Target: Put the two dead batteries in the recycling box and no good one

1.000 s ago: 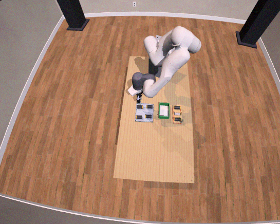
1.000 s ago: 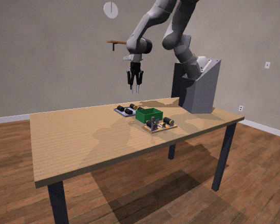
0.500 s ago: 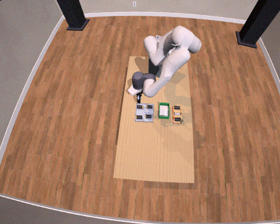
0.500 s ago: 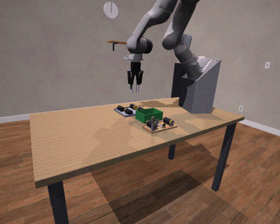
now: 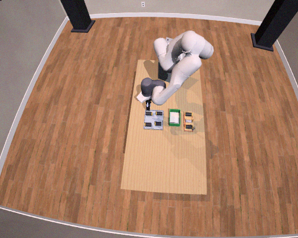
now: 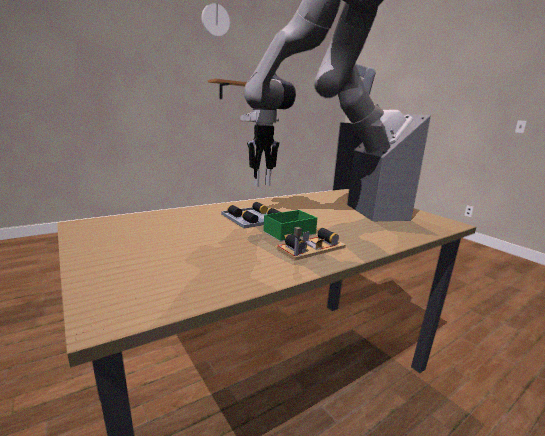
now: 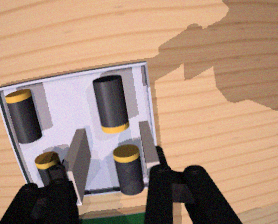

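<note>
The gripper (image 5: 148, 109) (image 6: 263, 185) (image 7: 114, 155) is part-way open and empty, above the tray's robot-side edge. The grey tray (image 5: 153, 119) (image 7: 65, 110) holds several black batteries with yellow bands: one (image 5: 149, 113) nearest the gripper, one (image 5: 158, 113) beside it, and others in the opposite row. The green recycling box (image 5: 174, 125) (image 6: 282, 229) stands upright beside the tray; no battery shows inside. The orange board (image 5: 185, 120) beyond it bears two batteries, one (image 5: 188, 114) (image 6: 328, 236) at each end, the other (image 5: 189, 126) (image 6: 295, 243). I cannot tell whether the bulb is lit.
The wooden table (image 5: 165, 164) (image 6: 157, 270) carries all these things. The box stands between the tray and the board. Small upright metal parts rise at one end of the board. The robot's grey pedestal (image 6: 397, 185) stands at the table's back.
</note>
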Tool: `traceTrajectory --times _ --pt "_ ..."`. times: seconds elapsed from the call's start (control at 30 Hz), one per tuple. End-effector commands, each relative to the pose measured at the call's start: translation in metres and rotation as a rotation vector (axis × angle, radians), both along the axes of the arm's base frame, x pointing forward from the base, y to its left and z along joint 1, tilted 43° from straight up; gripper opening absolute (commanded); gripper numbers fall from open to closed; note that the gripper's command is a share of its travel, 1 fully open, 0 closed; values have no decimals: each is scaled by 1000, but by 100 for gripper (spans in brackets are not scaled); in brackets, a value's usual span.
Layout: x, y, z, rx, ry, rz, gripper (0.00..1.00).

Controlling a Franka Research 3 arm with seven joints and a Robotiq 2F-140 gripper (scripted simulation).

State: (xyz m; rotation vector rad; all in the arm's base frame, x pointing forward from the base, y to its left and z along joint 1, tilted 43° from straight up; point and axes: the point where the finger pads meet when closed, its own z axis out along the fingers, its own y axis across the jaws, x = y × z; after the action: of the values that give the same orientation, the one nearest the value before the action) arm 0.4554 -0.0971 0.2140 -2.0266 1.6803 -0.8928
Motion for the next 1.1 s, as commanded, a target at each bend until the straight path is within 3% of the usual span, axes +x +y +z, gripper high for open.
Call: traceTrajectory --times 0.0,0.2,1.07 --pt "15 -5 -14 -27 -6 21 29" --pt "37 -9 -38 -27 -6 21 29" --pt "37 -9 -39 -27 -6 21 29"
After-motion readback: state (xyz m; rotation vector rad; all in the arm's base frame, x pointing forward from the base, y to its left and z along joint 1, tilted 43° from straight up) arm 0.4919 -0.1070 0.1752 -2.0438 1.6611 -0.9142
